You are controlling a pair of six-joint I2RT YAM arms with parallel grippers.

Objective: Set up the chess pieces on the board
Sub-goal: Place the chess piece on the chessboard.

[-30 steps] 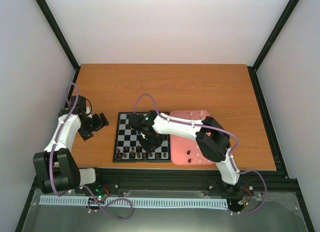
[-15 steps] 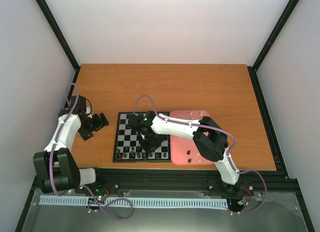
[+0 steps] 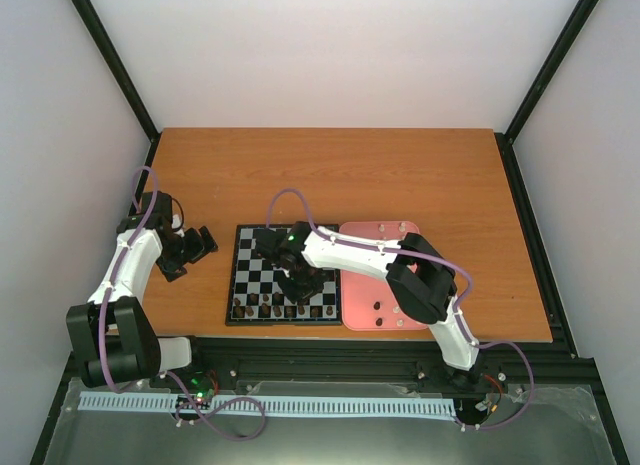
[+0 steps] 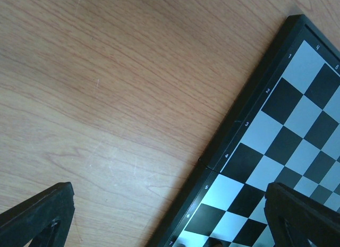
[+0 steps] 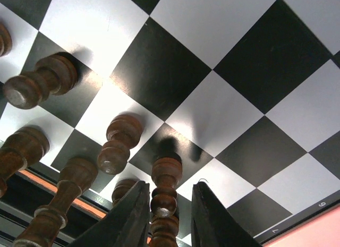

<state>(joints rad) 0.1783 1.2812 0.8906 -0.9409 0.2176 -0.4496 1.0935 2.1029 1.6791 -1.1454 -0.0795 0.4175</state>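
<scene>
Pieces first: in the right wrist view you can count at least seven dark brown chess pieces [image 5: 118,143] standing on the board [image 5: 212,114], at least four of them partly cut off or hidden. One slim piece [image 5: 166,183] stands on a dark square between the fingers [image 5: 130,218] of the right gripper [image 5: 170,187]. Its jaws are slightly parted, with a sliver of gap on one side, so the piece is let go rather than pinched.

From above, you see the dark set gathered along the board's near edge (too small there to count). The board lies close to the worktop's [image 3: 330,175] near edge, left of middle. The pink tray [image 3: 362,290] sits against its right side, holding two dark pieces [image 3: 377,307] and a few pale ones I cannot count. The left gripper [image 3: 196,243] hangs near the worktop's left edge, just beside the board, its fingers spread wide with nothing between them.
</scene>
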